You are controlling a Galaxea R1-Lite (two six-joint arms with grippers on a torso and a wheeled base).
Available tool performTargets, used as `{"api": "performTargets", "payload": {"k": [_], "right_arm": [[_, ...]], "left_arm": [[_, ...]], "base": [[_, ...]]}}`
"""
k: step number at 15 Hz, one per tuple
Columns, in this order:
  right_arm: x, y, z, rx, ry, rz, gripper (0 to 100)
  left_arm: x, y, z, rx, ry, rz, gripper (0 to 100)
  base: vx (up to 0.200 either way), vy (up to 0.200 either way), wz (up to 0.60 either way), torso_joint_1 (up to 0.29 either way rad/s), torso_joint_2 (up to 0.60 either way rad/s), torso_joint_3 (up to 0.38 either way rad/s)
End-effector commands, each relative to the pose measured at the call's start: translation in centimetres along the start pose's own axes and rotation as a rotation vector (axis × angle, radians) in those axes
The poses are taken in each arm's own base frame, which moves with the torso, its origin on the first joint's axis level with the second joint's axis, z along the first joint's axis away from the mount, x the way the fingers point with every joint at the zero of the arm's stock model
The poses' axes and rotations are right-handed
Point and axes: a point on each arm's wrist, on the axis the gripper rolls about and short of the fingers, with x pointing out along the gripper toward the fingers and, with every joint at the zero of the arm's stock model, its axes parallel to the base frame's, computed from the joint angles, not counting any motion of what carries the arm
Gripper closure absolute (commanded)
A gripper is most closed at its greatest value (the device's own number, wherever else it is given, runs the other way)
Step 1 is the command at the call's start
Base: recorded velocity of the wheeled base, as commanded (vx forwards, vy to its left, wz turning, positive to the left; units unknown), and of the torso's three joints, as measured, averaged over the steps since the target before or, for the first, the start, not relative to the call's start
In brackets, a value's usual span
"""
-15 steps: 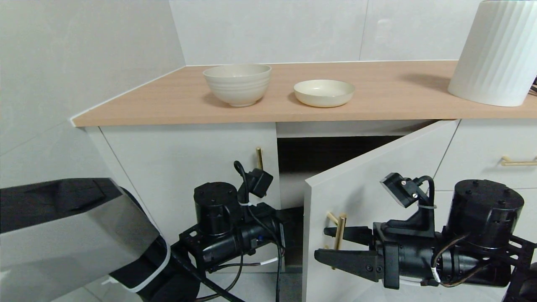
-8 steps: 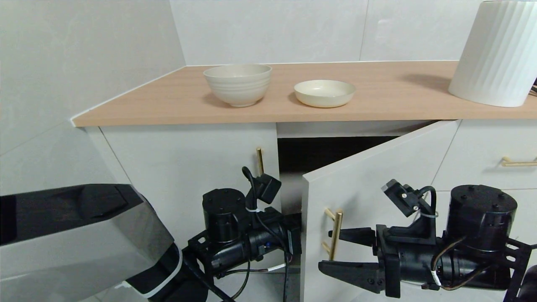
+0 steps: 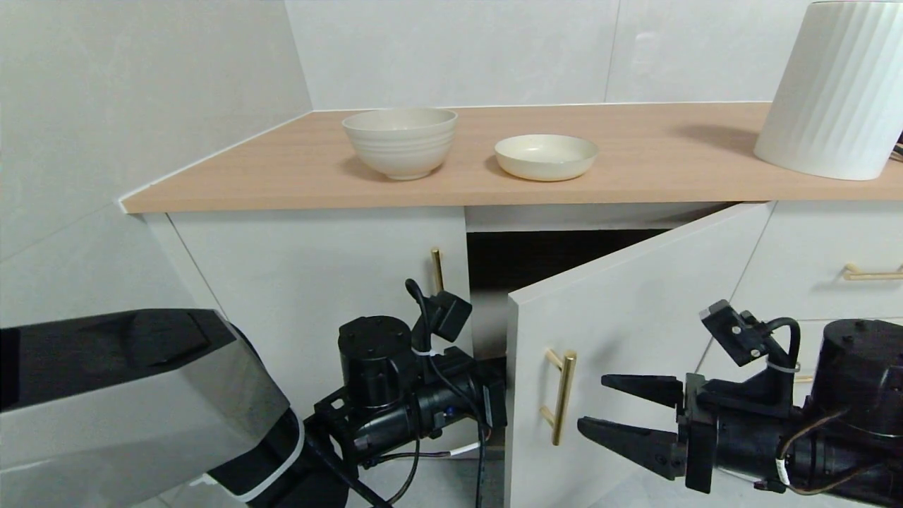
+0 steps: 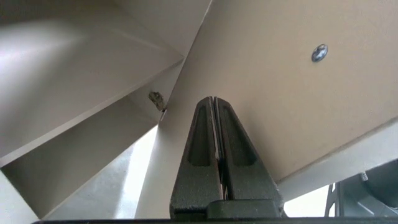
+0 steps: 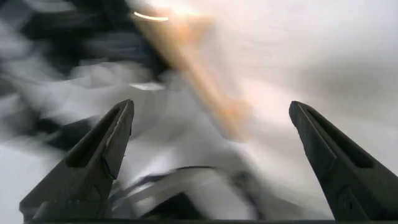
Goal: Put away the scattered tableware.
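A ribbed cream bowl [image 3: 400, 141] and a shallow cream dish [image 3: 545, 155] stand on the wooden countertop [image 3: 282, 176]. Below them the cabinet door [image 3: 621, 331] stands partly open, its brass handle [image 3: 562, 406] facing me. My right gripper [image 3: 607, 406] is open, just to the right of that handle and clear of it; the handle [image 5: 199, 74] shows blurred between its fingers [image 5: 99, 155]. My left gripper [image 4: 213, 106] is shut with nothing in it, its tip pushed in behind the door's inner face [image 4: 280, 93] at the opening's lower left.
A tall white ribbed container [image 3: 839, 85] stands at the counter's right end. The left cabinet door [image 3: 317, 282] is closed, with a brass handle [image 3: 437, 268]. A drawer handle [image 3: 871, 271] is at the far right. Tiled walls close the corner on the left.
My right gripper has drawn back from the door handle to the right, staying open. The door stayed partly open. The left arm shifted a little toward the gap.
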Motion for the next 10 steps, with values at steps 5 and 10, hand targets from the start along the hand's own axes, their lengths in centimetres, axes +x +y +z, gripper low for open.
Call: {"api": "performTargets", "payload": {"k": [5,10], "right_arm": [[-4.5,2.0,-3.0,-0.007,0.036,-0.09,0],[-4.7,2.5,-3.1,-0.009,0.034,-0.071,0]], "left_arm": [[-0.3,-0.2,0.1,0.0,0.002,-0.001,100],[-0.1,-0.4,-0.1,-0.002,0.013,-0.009,100]], "base": [[0.0,0.0,0.0,0.0,0.0,0.0],[-0.04,0.0,0.0,0.0,0.0,0.0]]}}
